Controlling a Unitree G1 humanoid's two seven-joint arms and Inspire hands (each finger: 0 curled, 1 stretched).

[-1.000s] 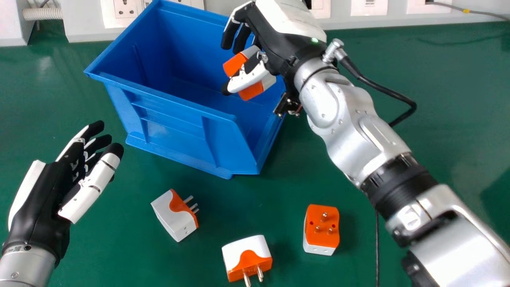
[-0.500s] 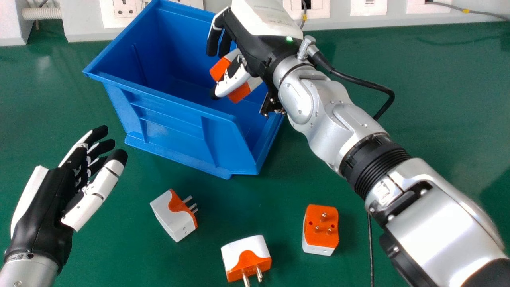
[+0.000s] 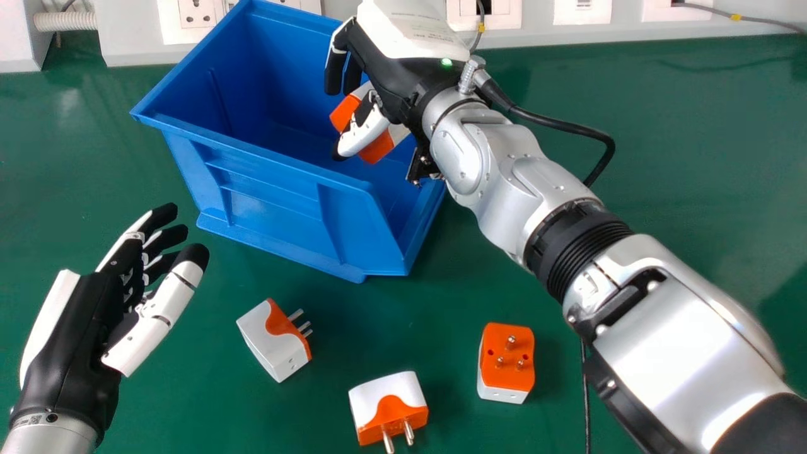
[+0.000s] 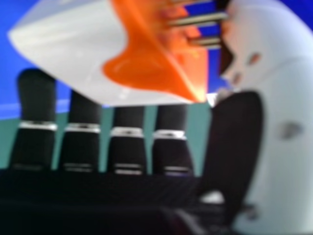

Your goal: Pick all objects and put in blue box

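Over the blue box [image 3: 271, 208], toward its R end, I see an orange & white plug [image 3: 378, 148] in the robot's R hand [image 3: 394, 79], pinched btwn thumb & fingers, so the gap's only approx. a plug wide. Can't tell if it's below the rim. Its metal pins [image 4: 198, 19] face the thumb [image 4: 283, 117]; white part's on the far side from it.

3 more plugs, same colours, on the green table [image 3: 693, 189], robot's side of the box, all apart from it & each other. L plug [image 3: 274, 340] is tilted, pins pointing R. Mid plug [image 3: 388, 403] is nearest the robot, pins toward it. R plug [image 3: 507, 359] has its orange face up, pins too.

L hand [image 3: 75, 340] is at the table's L side, L of the L plug, fingers fairly straight, approx. half open from the thumb.

Black cable [image 3: 567, 126] loops off the R wrist, approx. over the table. Wall sockets [image 3: 197, 12] run along the back, behind the box; thin grey cable [image 3: 763, 21] there too, far R.
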